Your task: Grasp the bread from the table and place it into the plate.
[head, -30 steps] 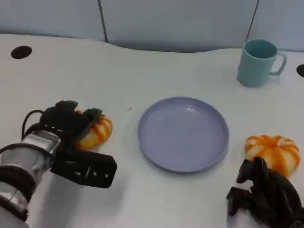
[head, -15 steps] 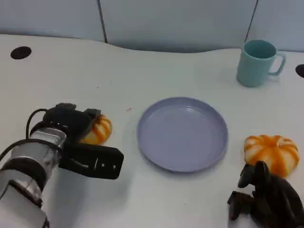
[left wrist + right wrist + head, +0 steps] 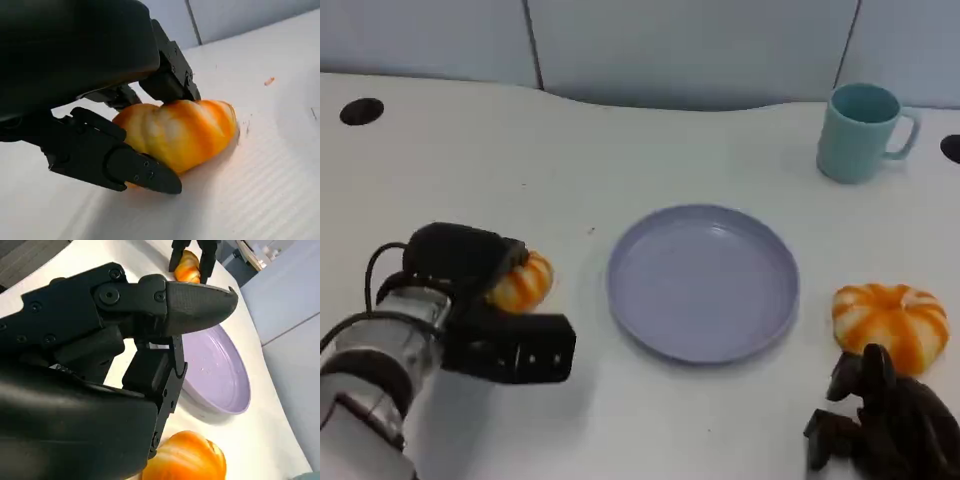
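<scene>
White table (image 3: 470, 150): plate (image 3: 703, 283), mug (image 3: 860, 131), 2 breads (image 3: 523, 283) (image 3: 890, 322).

Bread (image 3: 523, 283) half hidden under left hand (image 3: 460, 262)

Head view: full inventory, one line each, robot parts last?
bread: 2, orange and white; one left of the plate in the left hand's fingers, one right of the plate, on the table
plate: 1, lavender, table centre
mug: 1, teal, far right
table: 1, white, dark round holes at far left and right edges
left hand: black, fingers around the left bread
right hand: black, curled, near the right bread, holding nothing
</scene>
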Available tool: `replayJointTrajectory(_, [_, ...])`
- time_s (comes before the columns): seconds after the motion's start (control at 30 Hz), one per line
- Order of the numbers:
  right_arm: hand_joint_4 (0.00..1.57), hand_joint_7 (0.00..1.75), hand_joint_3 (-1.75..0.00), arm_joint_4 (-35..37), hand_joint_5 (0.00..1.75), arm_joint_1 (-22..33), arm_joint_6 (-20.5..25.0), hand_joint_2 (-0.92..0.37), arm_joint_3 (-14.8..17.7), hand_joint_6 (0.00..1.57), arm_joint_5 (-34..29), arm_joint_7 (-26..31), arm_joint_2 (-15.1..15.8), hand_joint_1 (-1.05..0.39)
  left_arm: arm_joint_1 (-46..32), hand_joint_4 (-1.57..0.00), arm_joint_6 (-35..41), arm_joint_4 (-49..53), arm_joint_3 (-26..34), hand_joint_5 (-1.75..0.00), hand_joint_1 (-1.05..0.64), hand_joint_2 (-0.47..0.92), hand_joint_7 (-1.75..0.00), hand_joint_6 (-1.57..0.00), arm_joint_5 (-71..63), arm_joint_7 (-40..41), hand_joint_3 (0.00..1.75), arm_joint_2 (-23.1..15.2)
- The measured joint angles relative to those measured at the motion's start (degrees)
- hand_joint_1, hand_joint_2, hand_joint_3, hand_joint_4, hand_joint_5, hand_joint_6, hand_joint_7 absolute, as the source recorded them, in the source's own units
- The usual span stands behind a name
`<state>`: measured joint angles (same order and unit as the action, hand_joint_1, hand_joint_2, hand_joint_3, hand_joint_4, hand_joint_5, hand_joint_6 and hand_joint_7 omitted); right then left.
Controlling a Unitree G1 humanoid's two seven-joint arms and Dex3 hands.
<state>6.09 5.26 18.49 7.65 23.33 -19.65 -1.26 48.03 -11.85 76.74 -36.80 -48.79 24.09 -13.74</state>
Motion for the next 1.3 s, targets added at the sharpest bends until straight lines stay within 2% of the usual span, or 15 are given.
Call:
replayJointTrajectory(0.03, [1.3,1.27,-0.48,-0.1,1.29,0.1,0.0,-0.92,0.0,1.14,0.0,0.1,0.0,-0.43,-0.4,-0.72,0.0,0.0,-0.4,-1.73,-0.29,0.9,-1.2,-0.7,-0.2,1.6,0.31,0.0])
replayJointTrajectory(0.07, [1.3,1.28,-0.48,-0.3,1.29,0.2,0.1,-0.92,0.0,1.14,0.0,0.2,0.0,-0.43,-0.8,-0.71,0.1,0.1,-0.6,-1.74,-0.27,0.89,-1.52,-0.58,-0.2,3.0,0.39,0.0])
replayJointTrajectory(0.1, [1.3,1.28,-0.48,-0.4,1.29,0.3,0.1,-0.92,0.0,1.13,-0.1,0.3,0.0,-0.43,-1.1,-0.71,0.0,0.1,-0.7,-1.74,-0.26,0.89,-1.63,-0.53,-0.1,4.1,0.41,0.0])
replayJointTrajectory(0.17, [1.3,1.29,-0.48,-0.6,1.29,0.4,0.1,-0.92,-0.1,1.13,-0.1,0.3,0.0,-0.43,-1.3,-0.71,0.0,0.2,-0.8,-1.75,-0.26,0.89,-1.72,-0.49,0.0,5.3,0.43,0.1])
replayJointTrajectory(0.3, [1.28,1.29,-0.48,-0.7,1.29,0.6,0.1,-0.92,-0.2,1.13,-0.1,0.4,0.0,-0.43,-1.4,-0.68,-0.4,0.5,-0.8,-1.75,-0.26,0.91,-1.75,-0.47,0.3,6.6,0.44,0.1])
replayJointTrajectory(0.5, [1.29,1.29,-0.46,-0.7,1.28,0.6,0.0,-0.92,0.0,1.13,-0.1,0.3,0.0,-0.43,-3.4,-0.66,-4.1,0.5,3.2,-1.75,-0.21,0.9,-1.75,-0.51,3.8,12.4,0.41,0.1])
replayJointTrajectory(0.63, [1.29,1.28,-0.46,-0.7,1.28,0.5,0.1,-0.92,0.0,1.13,-0.1,0.5,0.0,-0.43,-3.4,-0.66,-4.2,0.5,4.8,-1.75,-0.21,0.9,-1.75,-0.51,5.1,12.4,0.4,0.1])
replayJointTrajectory(1.3, [1.29,1.28,-0.46,-0.7,1.28,0.5,0.1,-0.92,0.0,1.13,-0.1,0.5,0.0,-0.43,-3.4,-0.66,-4.4,0.5,5.0,-1.75,-0.21,0.92,-1.75,-0.51,5.1,12.4,0.36,0.2])
